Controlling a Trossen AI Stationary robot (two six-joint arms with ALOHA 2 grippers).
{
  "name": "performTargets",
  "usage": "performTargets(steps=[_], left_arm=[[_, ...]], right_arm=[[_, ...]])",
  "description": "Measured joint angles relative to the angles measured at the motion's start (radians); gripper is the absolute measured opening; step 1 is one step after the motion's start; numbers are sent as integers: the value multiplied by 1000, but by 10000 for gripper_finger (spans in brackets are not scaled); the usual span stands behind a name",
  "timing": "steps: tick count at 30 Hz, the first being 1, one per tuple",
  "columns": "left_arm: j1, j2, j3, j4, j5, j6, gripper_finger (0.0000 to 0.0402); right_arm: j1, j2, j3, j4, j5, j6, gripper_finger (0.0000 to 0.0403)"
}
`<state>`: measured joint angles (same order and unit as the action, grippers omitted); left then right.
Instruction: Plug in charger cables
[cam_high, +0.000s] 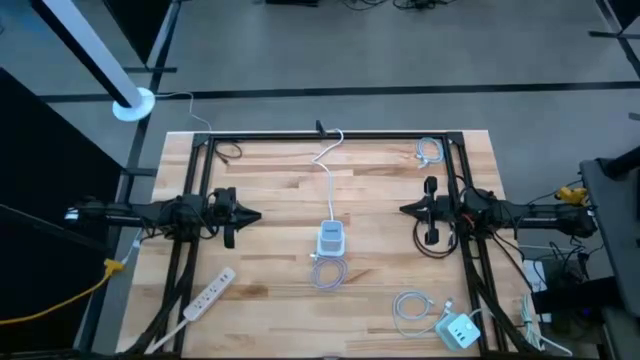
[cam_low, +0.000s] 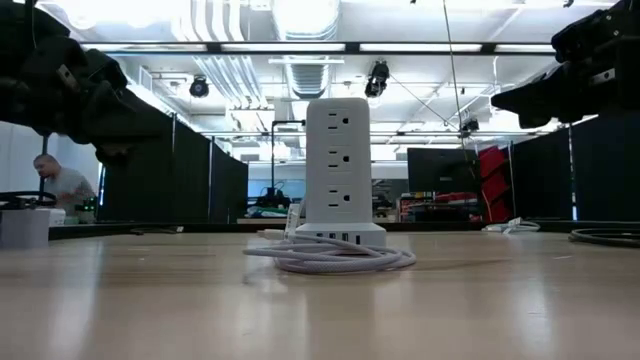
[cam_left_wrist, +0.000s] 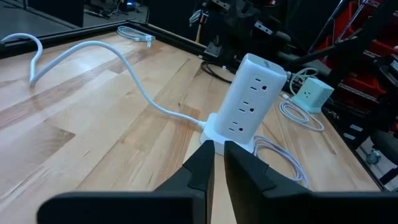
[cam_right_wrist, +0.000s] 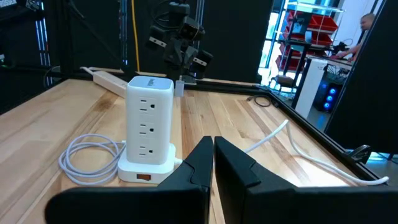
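Left gripper: the left gripper (cam_high: 252, 215) hung above the table's left half, fingers pressed together on nothing, pointing toward the middle.
Right gripper: the right gripper (cam_high: 405, 209) hung above the right half, clenched and empty, facing the left one.
Tower: a white socket tower (cam_high: 331, 238) stood upright at the middle of the table, between the two grippers and apart from both.
Charger cables: one white coiled cable (cam_high: 328, 272) lay against the tower's base on its near side; a second white loop (cam_high: 410, 310) lay near the right front corner, beside a small pale charger cube (cam_high: 459, 330); a third small white coil (cam_high: 429, 152) sat at the far right corner, by the frame.
Power strip: a long white power strip (cam_high: 209, 293) lay slanted near the left front edge.
Edges: a black frame (cam_high: 330, 136) ran along the far side and down both sides.
Open room: bare wood (cam_high: 280, 180) lay between the tower and each gripper, crossed only by the tower's own white lead (cam_high: 328, 165) running to the far edge.
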<state>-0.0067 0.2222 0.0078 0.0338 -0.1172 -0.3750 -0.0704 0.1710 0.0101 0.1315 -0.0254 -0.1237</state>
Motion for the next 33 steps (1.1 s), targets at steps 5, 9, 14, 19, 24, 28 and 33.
performTargets(steps=[5, 9, 14, 19, 24, 28, 33], left_arm=[[2, -2, 0, 146, -112, 23, 25], [3, 13, 25, 213, -84, 66, 25], [3, 118, 296, -69, -100, 189, 25], [6, 355, 625, -598, -361, 279, 25], [34, 568, 820, -990, -329, 191, 25], [40, 697, 877, -1123, -165, 214, 25], [40, 750, 901, -1204, -61, 328, 25]], right_arm=[[0, 0, 0, 0, 0, 0, 0], [0, 0, 0, -1, 0, 0, 0], [0, 0, 0, 0, 0, 0, 0], [0, 0, 0, 0, 0, 0, 0], [0, 0, 0, 0, 0, 0, 0], [0, 0, 0, 0, 0, 0, 0], [0, 0, 0, 0, 0, 0, 0]])
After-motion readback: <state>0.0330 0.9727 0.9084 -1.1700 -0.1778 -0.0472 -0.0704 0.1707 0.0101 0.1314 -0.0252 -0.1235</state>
